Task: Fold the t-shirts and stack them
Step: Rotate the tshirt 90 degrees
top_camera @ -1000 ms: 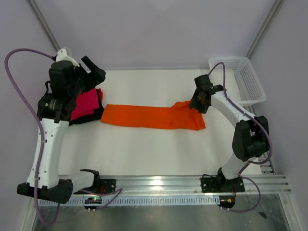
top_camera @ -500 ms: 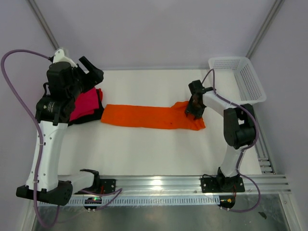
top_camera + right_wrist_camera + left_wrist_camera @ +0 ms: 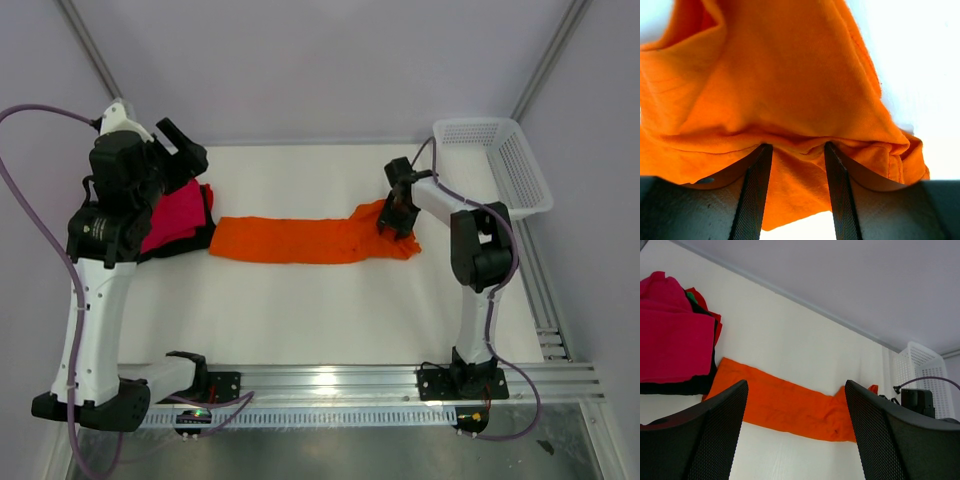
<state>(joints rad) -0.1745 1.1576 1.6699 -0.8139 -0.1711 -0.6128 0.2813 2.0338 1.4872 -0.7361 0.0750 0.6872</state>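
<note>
White table point(image 3: 300, 310): right hand point(image 3: 795, 159) grips orange shirt point(image 3: 790, 75); left hand point(image 3: 796, 387) open.

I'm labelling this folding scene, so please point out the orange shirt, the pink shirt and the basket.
orange shirt point(image 3: 290, 241), top view, middle of the long folded strip.
pink shirt point(image 3: 182, 215), top view, its folded top face.
basket point(image 3: 515, 165), top view, its mesh wall.

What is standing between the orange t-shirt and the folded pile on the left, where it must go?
Nothing visible on the table: the orange t-shirt reaches almost to the pink and black pile. Only the left gripper hangs in the air near that pile, jaws open.
</note>
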